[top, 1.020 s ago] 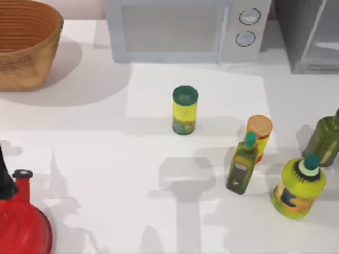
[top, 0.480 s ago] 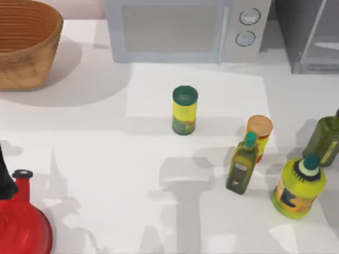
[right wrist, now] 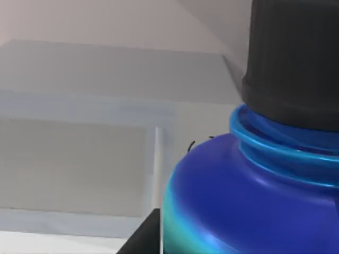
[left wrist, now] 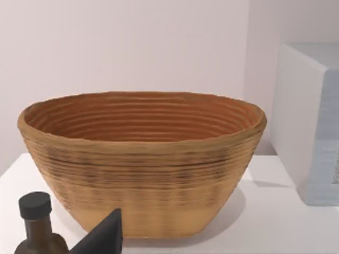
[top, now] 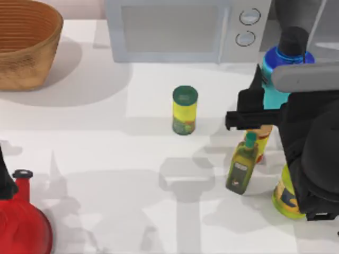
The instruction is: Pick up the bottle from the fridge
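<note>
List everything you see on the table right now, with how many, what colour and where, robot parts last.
bottle: 1, bright blue, black cap, raised at back right, in the right hand
fridge: 1, dark grey, back right corner
microwave: 1, light grey, back centre
basket: 1, woven brown, back left
can: 1, yellow, green lid, centre
olive bottle: 1, teal cap, right of centre
squat bottle: 1, yellow-green, front right, partly under the arm
kettle: 1, red, front left
right hand: black, at the blue bottle
left hand: dark fingertip, near basket
</note>
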Available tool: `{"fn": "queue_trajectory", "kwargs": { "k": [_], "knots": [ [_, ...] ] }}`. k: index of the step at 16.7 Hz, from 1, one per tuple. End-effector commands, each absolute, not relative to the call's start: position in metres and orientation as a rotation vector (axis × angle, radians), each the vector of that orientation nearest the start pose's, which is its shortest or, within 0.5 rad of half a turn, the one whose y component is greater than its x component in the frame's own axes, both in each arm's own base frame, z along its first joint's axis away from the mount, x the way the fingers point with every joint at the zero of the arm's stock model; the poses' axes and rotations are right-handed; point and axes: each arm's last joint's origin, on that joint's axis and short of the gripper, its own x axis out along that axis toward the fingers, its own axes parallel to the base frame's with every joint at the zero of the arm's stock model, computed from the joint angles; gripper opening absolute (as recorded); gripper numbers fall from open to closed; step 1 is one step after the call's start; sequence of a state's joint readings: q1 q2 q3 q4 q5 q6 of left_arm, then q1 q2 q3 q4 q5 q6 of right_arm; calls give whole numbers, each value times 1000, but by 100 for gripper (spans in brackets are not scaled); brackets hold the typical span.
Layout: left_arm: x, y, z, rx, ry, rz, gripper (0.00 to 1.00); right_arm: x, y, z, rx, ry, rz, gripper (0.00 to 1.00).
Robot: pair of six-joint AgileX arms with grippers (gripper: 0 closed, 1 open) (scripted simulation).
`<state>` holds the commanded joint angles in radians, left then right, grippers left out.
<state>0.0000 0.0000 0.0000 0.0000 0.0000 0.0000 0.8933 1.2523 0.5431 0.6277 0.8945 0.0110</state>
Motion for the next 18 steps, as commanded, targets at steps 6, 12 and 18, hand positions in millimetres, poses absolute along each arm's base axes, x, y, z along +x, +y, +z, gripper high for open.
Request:
{"fn": "queue_trajectory", "kwargs": {
  "k": [6, 12, 18],
  "knots": [
    [106, -1, 160, 0, 0, 0, 100, 134, 306, 184, -5, 10, 12, 0],
    [106, -1, 160, 0, 0, 0, 100, 74, 357, 120, 2, 0, 1, 0],
    [106, -1, 160, 0, 0, 0, 100, 66, 361, 110, 1, -2, -1, 0]
  ]
}}
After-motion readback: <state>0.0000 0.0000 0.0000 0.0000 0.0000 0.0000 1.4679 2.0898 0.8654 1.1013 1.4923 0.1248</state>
